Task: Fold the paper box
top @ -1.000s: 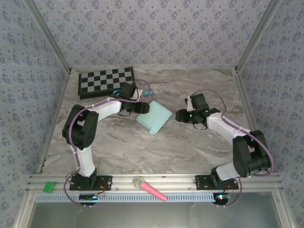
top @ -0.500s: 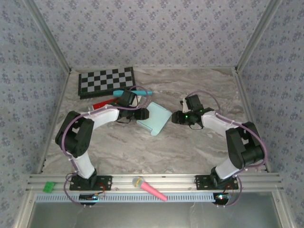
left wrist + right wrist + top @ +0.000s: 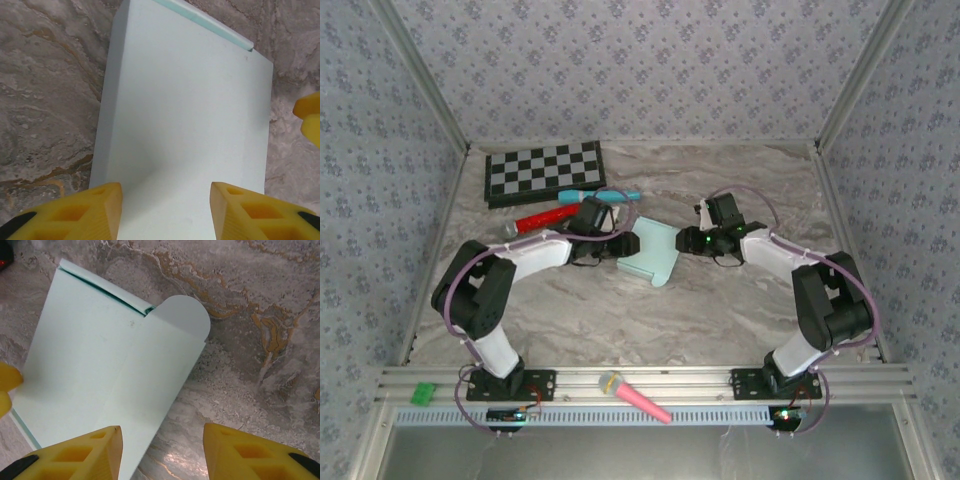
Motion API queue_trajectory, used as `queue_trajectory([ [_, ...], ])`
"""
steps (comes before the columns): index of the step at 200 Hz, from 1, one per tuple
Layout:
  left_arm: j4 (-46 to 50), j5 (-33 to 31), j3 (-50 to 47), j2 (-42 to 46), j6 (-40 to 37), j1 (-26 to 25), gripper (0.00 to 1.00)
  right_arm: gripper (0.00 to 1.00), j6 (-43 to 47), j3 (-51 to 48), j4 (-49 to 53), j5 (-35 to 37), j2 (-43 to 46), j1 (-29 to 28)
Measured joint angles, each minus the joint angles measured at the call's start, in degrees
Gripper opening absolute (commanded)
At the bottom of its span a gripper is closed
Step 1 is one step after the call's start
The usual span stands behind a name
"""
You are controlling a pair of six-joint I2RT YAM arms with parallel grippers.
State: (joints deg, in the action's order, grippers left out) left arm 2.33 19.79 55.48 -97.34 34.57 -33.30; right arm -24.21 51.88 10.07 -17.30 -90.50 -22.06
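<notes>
Paper box (image 3: 652, 251) | lies between both | left pincer (image 3: 165, 192) parted | right pincer (image 3: 161, 432) parted

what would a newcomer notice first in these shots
The pale aqua paper box at mid-table draws the eye, with the left gripper and right gripper facing it from either side, jaws apart. A checkerboard lies at the far left corner, and a pink microphone-like thing rests on the near rail.
</notes>
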Motion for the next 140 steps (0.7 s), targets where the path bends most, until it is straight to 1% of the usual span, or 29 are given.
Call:
queue_trajectory([
  [26,-0.6,0.4,-0.8,1.0,0.9,0.0,0.5,0.48,0.0,0.1,0.0,0.0,0.0,0.0],
  [44,0.3,-0.6,-0.8,2.2,0.4,0.2,0.51,0.48,-0.5,0.1,0.0,-0.3,0.0,-0.1],
  [59,2.8,-1.9,-0.2,3.2,-1.1,1.0,0.52,0.48,-1.1,0.1,0.0,-0.5,0.0,-0.3],
  [74,5.1,-3.2,1.5,3.4,-3.1,2.3,0.56,0.49,-2.1,0.1,-0.1,-0.5,0.0,-0.8],
  [94,7.0,-4.2,3.8,3.4,-5.8,4.1,0.57,0.5,-3.8,0.1,-0.8,-0.5,0.0,-1.5],
  [121,6.8,-2.4,6.3,1.8,-9.4,5.9,0.58,0.5,-6.4,0.1,-3.6,-0.8,-0.6,-1.9],
  [140,7.0,0.1,8.3,-1.7,-11.3,6.2,0.57,0.51,-7.8,0.1,-5.4,-1.3,-2.1,-1.9],
])
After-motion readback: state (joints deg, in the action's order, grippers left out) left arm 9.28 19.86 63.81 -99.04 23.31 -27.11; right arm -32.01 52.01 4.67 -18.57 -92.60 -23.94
